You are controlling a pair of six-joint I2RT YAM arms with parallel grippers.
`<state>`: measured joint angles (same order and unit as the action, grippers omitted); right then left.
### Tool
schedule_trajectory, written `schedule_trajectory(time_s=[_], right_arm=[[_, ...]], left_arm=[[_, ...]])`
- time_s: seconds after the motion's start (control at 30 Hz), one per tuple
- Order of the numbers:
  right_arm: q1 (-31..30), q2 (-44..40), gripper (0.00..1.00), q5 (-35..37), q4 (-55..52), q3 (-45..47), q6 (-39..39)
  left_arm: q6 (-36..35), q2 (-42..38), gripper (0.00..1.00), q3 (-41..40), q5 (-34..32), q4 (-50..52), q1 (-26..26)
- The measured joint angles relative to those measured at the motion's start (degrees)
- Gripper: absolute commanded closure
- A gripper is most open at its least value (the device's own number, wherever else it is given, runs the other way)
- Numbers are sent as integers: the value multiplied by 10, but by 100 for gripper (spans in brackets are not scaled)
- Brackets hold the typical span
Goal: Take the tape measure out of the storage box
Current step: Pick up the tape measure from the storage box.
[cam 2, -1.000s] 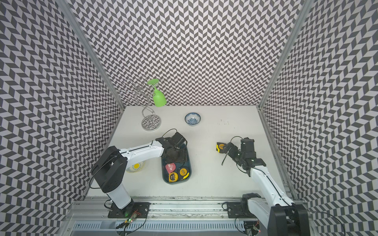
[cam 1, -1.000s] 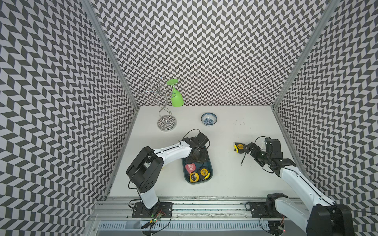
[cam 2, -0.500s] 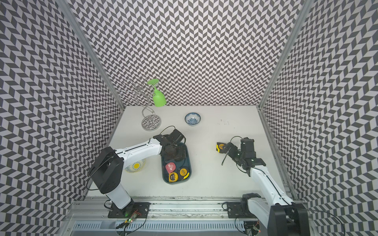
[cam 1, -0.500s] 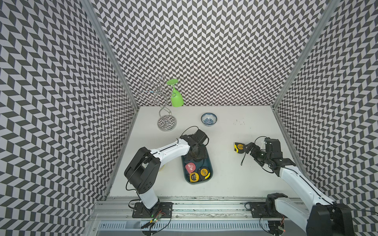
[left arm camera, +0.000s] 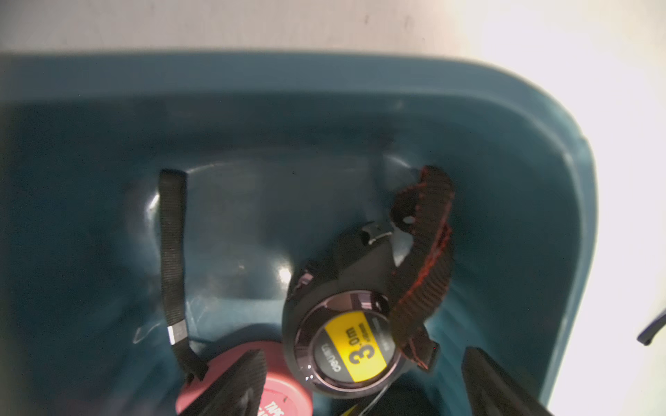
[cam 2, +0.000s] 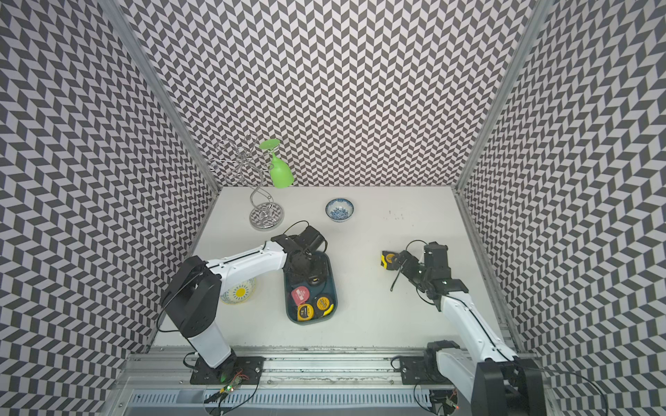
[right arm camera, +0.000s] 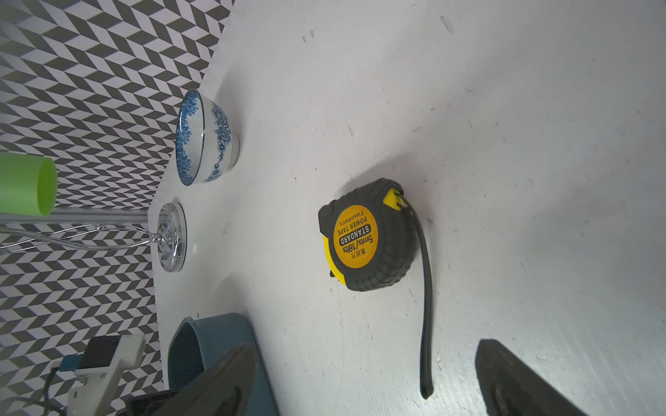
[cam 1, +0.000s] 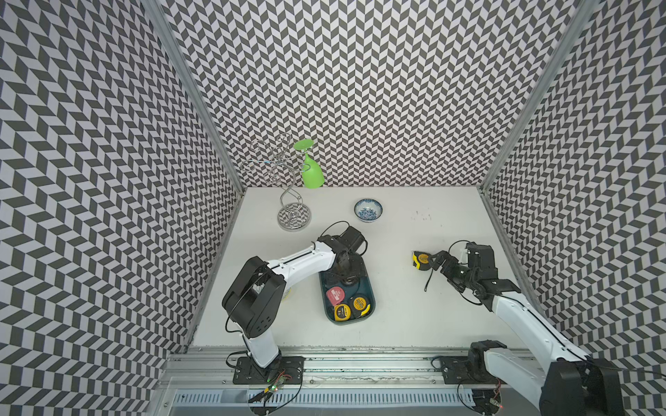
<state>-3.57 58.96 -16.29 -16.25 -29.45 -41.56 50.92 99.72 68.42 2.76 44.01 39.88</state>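
Tape measures (cam 1: 335, 294) (cam 1: 341, 311) (cam 1: 359, 303) (left arm camera: 346, 345) (cam 1: 421, 260): five. Four lie inside the single storage box (cam 1: 364, 284), one on the table (cam 1: 414, 317). Bowls (cam 1: 368, 210) (cam 2: 238, 292): two. Wire stand (cam 1: 293, 216): one, with one green glass (cam 1: 312, 174) hanging on it.

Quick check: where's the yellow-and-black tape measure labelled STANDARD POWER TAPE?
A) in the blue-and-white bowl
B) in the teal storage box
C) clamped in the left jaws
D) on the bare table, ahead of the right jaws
D: the tape measure lies flat on the table, outside the storage box, and the open right jaws are not touching it.
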Motion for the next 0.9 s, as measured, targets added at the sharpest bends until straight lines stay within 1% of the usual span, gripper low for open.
schedule_trajectory(time_s=[0.13, 0.33, 0.53, 0.63, 0.7, 0.77, 0.8, 0.9], right_arm=[[0, 0, 0, 0, 1, 4, 0], [0, 0, 0, 0, 1, 4, 0], [0, 0, 0, -1, 3, 7, 0], [0, 0, 1, -1, 8, 12, 0], [0, 0, 0, -2, 10, 16, -1], [0, 2, 1, -3, 13, 17, -1], [0, 3, 0, -4, 14, 17, -1], [0, 4, 1, -6, 15, 17, -1]], left_arm=[[7, 6, 12, 0, 10, -5, -11], [13, 36, 15, 0, 21, -20, -17], [12, 41, 22, 0, 29, -27, -16], [13, 41, 28, 0, 30, -30, -16], [13, 42, 35, 0, 31, -32, -16], [14, 43, 45, 0, 33, -35, -16], [14, 43, 48, 0, 34, -35, -16], [9, 43, 67, 0, 37, -37, -16]])
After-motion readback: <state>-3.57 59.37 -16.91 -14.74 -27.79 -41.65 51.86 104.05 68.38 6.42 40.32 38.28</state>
